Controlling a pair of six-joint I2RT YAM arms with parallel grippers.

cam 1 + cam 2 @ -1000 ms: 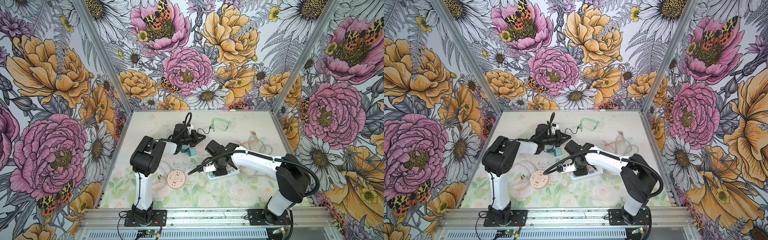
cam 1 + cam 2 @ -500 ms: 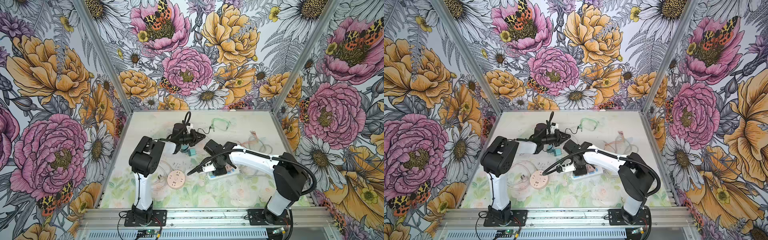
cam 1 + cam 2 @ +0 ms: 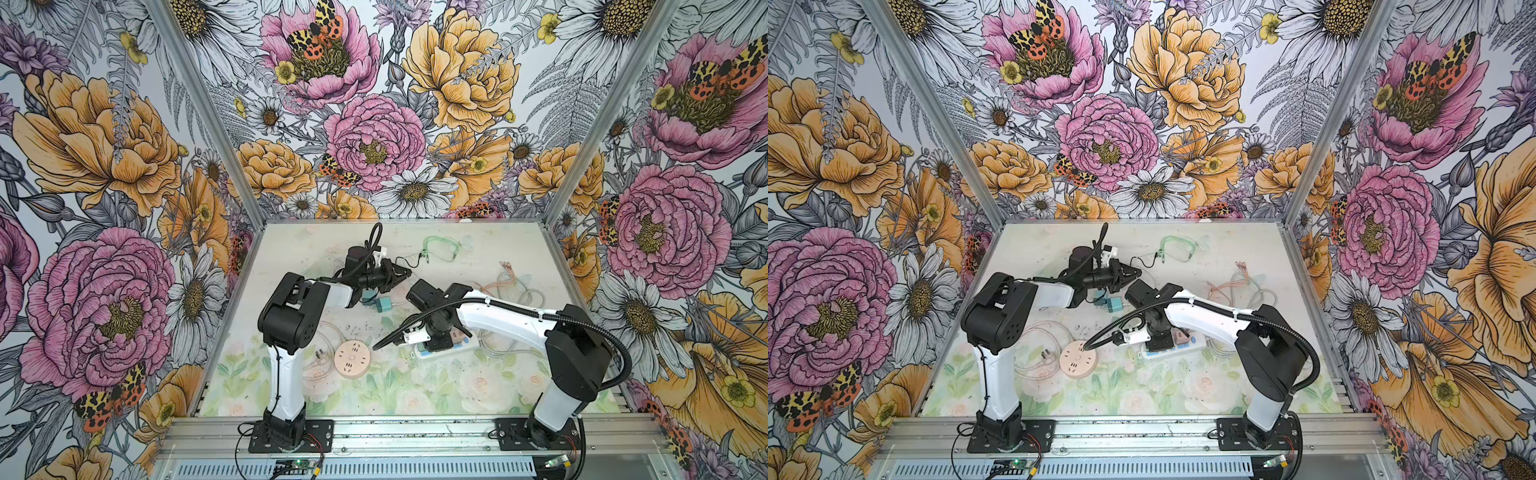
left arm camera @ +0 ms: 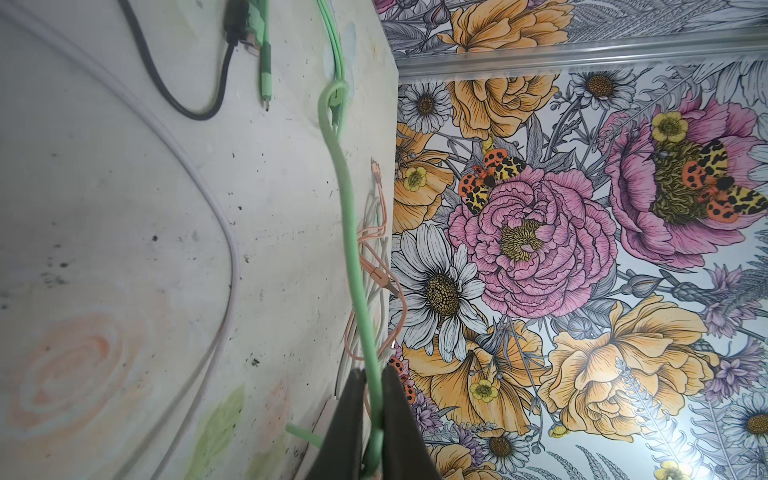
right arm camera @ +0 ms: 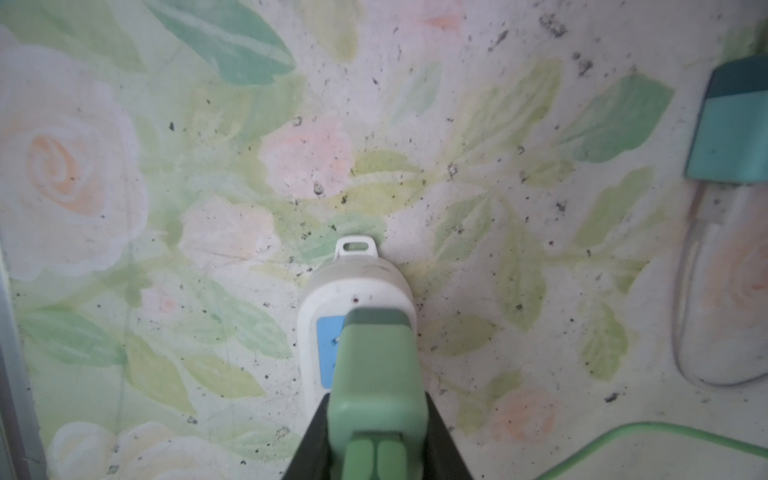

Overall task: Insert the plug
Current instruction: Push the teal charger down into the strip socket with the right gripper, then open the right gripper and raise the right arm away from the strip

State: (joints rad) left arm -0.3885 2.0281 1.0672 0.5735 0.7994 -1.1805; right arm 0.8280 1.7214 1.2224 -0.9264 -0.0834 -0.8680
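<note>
My right gripper [image 5: 376,401] is shut on a pale green plug [image 5: 376,370], held over the blue-faced end of a white power strip [image 5: 357,282]; whether the plug touches the strip is hidden. In both top views this gripper [image 3: 438,338] [image 3: 1160,338] points down at the strip [image 3: 446,353] [image 3: 1183,348] in mid table. My left gripper [image 4: 374,374] is shut on a green cable [image 4: 347,216] that runs off over the table. In both top views it [image 3: 401,274] [image 3: 1133,272] reaches toward the back middle.
A teal adapter [image 3: 381,304] [image 3: 1113,304] [image 5: 731,124] lies between the arms. A round pink socket [image 3: 352,358] [image 3: 1078,359] with a clear cable sits front left. Green cable loops [image 3: 440,247], a black lead [image 4: 183,104] and orange cables [image 3: 505,278] lie at the back and right.
My left gripper has reached slightly farther right with the green cable. The right arm has shifted a little to the left over the power strip, still holding the plug.
</note>
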